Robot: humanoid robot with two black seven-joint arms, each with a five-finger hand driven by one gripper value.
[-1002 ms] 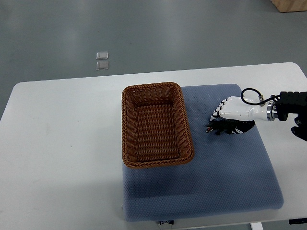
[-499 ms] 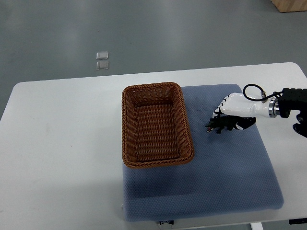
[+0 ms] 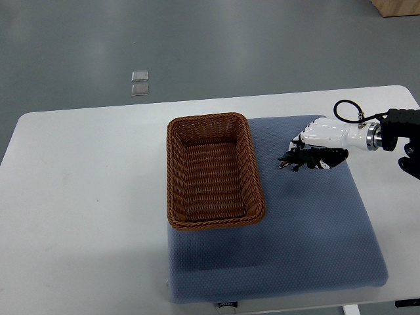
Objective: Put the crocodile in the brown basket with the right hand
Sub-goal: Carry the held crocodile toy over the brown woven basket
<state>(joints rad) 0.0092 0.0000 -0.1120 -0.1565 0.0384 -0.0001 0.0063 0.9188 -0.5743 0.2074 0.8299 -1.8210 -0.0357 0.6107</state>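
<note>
The small dark toy crocodile [image 3: 302, 159] is right of the frame's centre. It lies about level, its head and reddish mouth pointing left. The white right hand [image 3: 325, 139] grasps its rear part from above with curled fingers [image 3: 299, 142]. The brown woven wicker basket [image 3: 172, 177], rectangular with rounded corners, stands at the centre, near the crocodile's head.

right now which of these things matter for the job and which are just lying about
For the job:
crocodile, held in the right hand
brown basket, nothing in it

Just there:
blue mat under the basket
white table
two small clear squares on the floor
wooden corner at the top right
</note>
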